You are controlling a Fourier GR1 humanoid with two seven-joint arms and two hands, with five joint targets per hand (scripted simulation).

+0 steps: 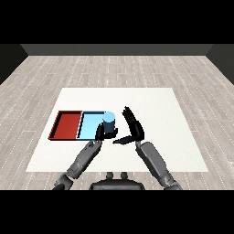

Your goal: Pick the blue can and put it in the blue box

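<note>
Left hand [99, 132] grasps blue can [109, 123] over blue tray [89, 124] | right hand [133, 125] released | risk: can tips onto tray rim

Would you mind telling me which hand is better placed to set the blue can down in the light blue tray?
The left hand: it curls round the blue can at the light blue tray, while the right hand stands open beside it.

Blue can [109, 122] hides the light blue tray's [89, 124] right end.
</note>
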